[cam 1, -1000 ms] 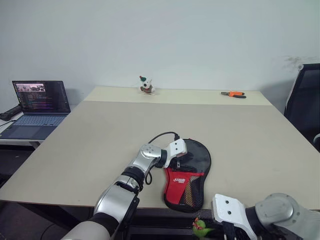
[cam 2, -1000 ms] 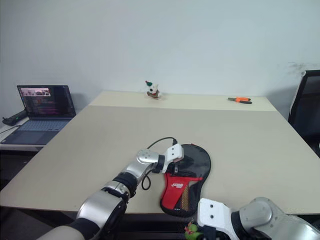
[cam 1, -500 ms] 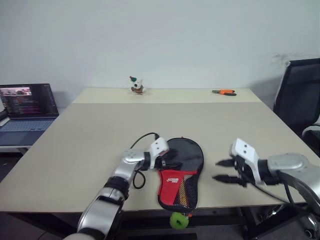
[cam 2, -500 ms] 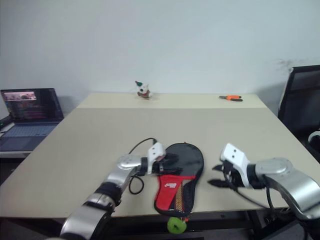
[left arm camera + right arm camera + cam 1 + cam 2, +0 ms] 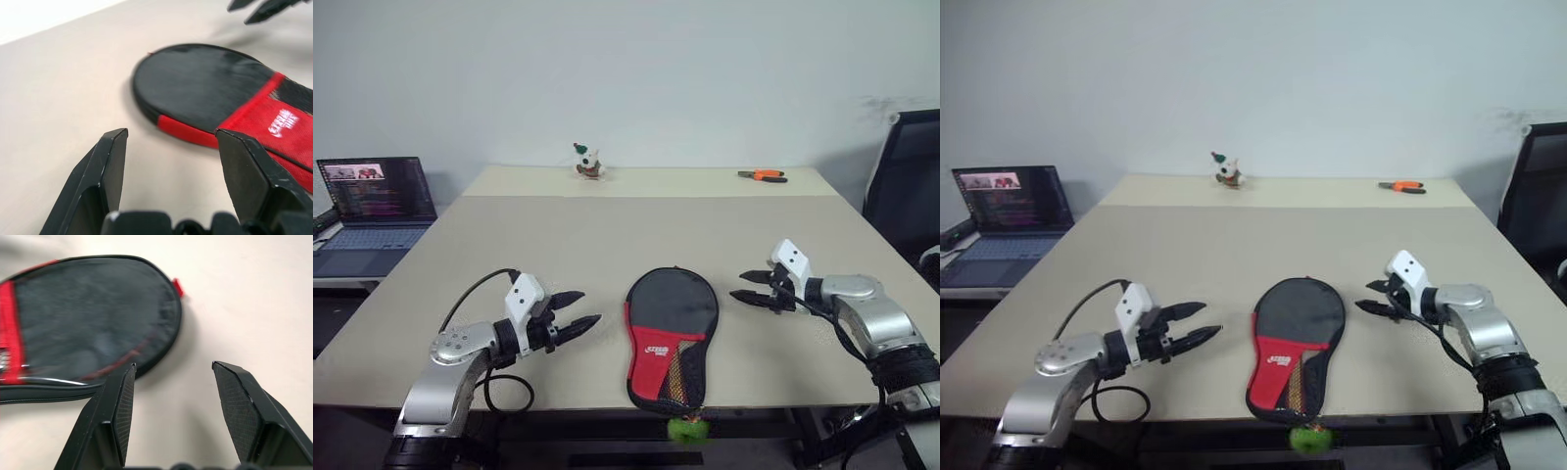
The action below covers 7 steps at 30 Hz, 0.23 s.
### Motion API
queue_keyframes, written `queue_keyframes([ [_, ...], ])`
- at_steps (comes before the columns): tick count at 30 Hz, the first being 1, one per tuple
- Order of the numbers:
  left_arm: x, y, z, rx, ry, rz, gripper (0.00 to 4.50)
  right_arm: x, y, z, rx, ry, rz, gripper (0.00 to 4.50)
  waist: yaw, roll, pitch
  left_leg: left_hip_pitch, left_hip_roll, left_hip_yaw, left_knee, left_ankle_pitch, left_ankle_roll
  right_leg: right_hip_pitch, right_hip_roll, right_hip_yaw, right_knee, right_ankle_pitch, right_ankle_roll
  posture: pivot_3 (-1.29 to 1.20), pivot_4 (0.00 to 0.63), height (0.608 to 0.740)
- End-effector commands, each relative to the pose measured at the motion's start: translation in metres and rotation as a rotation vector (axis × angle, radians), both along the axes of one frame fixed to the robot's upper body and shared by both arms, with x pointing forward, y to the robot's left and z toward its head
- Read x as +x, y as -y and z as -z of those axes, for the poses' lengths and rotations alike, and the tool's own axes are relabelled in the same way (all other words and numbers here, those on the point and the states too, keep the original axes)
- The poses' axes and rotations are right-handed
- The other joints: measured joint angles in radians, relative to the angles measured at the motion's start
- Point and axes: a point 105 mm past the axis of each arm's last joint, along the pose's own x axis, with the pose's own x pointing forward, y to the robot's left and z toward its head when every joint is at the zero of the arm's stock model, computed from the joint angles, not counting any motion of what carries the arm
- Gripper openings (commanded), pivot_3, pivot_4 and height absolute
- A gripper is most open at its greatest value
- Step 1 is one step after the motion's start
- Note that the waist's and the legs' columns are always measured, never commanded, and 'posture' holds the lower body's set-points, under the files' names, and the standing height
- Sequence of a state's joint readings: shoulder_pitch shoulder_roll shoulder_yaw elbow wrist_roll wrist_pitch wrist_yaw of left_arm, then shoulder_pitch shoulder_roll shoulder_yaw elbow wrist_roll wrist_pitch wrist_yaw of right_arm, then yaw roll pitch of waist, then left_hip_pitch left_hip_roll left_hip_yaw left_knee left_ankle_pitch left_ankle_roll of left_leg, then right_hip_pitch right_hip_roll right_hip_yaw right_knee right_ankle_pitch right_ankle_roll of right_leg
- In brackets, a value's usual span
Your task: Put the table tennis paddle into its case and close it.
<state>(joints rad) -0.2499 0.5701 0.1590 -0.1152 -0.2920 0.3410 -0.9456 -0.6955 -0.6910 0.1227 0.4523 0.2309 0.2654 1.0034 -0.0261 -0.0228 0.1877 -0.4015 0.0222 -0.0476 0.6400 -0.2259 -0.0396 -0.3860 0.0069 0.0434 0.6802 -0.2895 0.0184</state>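
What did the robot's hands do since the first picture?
The left gripper let go of the case and pulled away to its left side. The right gripper came up from below the table edge to the case's right and opened. The case stayed flat on the table.

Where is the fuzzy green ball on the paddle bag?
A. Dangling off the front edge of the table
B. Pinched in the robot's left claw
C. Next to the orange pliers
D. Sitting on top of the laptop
A: the green charm hangs from the case below the near edge of the table, while both claws are open and apart from it.
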Motion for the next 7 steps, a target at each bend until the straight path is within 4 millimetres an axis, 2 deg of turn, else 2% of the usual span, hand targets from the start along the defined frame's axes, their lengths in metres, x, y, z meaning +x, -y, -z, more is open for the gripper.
queue_keyframes([
  [1,0.006,0.005,-0.023,0.014,0.086,-0.004,3.11,0.012,0.013,-0.025,0.008,0.094,0.034,2.75,-0.001,0.0,0.0,0.0,0.0,0.001,0.0,0.0,0.0,0.0,0.0,0.0,0.0,0.0,0.0,0.0,0.15,0.74],
  [7,0.009,-0.002,-0.017,-0.003,0.078,-0.058,3.11,0.01,0.014,-0.012,-0.034,0.07,0.034,2.75,-0.007,0.001,0.001,0.0,0.002,0.004,-0.003,0.0,0.0,-0.002,0.0,0.002,0.0,0.002,-0.003,0.0,0.15,0.74],
])
